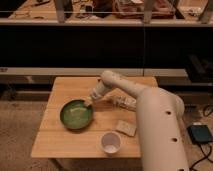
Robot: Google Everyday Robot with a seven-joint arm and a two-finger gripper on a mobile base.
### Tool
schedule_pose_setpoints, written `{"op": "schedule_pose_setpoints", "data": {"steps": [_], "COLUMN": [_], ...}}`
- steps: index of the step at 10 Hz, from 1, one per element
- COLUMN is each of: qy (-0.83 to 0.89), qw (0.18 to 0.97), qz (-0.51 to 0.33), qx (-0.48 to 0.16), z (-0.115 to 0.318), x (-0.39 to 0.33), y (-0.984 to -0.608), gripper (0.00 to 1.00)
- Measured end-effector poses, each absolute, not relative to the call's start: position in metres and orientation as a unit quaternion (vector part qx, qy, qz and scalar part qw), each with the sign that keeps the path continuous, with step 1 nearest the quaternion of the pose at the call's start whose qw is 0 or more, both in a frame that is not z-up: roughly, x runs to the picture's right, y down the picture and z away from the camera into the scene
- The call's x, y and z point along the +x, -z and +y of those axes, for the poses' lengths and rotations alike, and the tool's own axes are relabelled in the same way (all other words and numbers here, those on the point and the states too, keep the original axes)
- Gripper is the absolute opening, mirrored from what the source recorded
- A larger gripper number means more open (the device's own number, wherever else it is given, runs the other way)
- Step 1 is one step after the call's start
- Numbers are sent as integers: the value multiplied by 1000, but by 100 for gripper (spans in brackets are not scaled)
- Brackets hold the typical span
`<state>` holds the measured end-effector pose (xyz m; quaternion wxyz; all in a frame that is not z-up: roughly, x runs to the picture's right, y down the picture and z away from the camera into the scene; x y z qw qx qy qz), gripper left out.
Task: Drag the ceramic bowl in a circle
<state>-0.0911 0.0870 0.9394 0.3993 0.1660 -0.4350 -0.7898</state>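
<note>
There is one view only, so no second view shares any part of the scene. It looks from high up and behind the robot, tilted down and forward over the arm (150, 107), whose pale bulk fills the lower right — the nearest thing to the lens. The whole desk (65, 140) fits in the middle of the view at a moderate distance, all its edges showing except where the arm covers it. The tool (88, 102) sits near the view's centre, at the right rim of the bowl (76, 114). Beyond the desk the view faces a dark counter front, with cluttered shelves along the top edge.
</note>
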Motion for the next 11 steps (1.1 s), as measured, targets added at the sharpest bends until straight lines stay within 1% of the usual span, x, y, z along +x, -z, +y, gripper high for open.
{"op": "schedule_pose_setpoints", "data": {"steps": [1, 2, 5, 7, 9, 11], "qy": [792, 794, 809, 824, 848, 863], "qw": [415, 420, 428, 416, 389, 358], "qz": [-420, -413, -379, -358, -335, -327], "qx": [153, 149, 137, 138, 133, 141], "z": [89, 90, 97, 102, 116, 132], "x": [-60, -45, 8, 21, 34, 17], "y": [-948, -948, -937, -921, -895, -868], "gripper": [0, 0, 0, 0, 0, 0]}}
